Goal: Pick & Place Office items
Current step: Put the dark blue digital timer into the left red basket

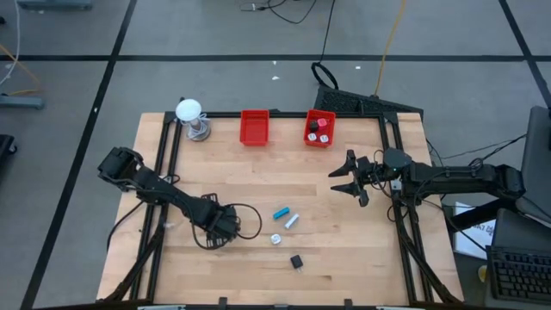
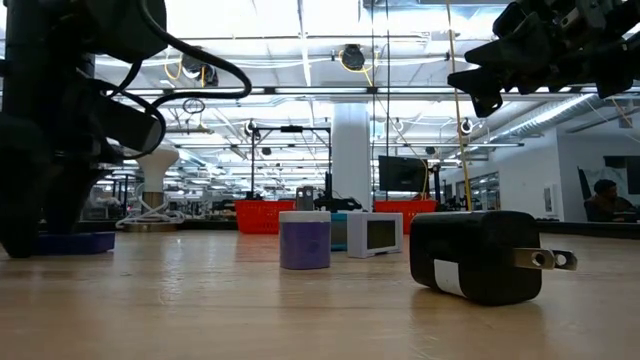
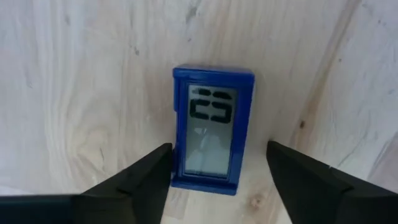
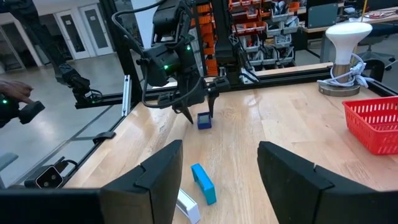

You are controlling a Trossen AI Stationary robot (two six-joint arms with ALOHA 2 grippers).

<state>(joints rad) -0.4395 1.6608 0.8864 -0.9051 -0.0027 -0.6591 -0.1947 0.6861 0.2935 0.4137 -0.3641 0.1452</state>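
Note:
A small blue clock (image 3: 212, 127) with a grey screen lies flat on the wooden table. My left gripper (image 3: 217, 154) points down over it, open, with one finger beside each long side. The right wrist view shows the same gripper (image 4: 200, 107) over the clock (image 4: 204, 121). In the high view the gripper (image 1: 215, 234) hides the clock. Toward the table's middle lie a cyan piece (image 1: 280, 212), a pale piece (image 1: 292, 220), a white round piece (image 1: 275, 239) and a black cube (image 1: 296, 261). My right gripper (image 1: 349, 176) hangs open above the table's right half, holding nothing. My left gripper straddles the clock from above, fingers pointing down and lying across its width. One finger (image 3: 149, 171) stands right at the clock's long edge (image 3: 175, 155), and I cannot tell whether it touches. The other finger (image 3: 292, 168) is apart from the clock.
Two red bins (image 1: 254, 127) (image 1: 319, 129) stand at the far edge, the right one with pieces in it. A white ball on a metal stand (image 1: 190, 118) is at the far left. Beyond the table, the right wrist view shows a person's hand (image 4: 12, 93).

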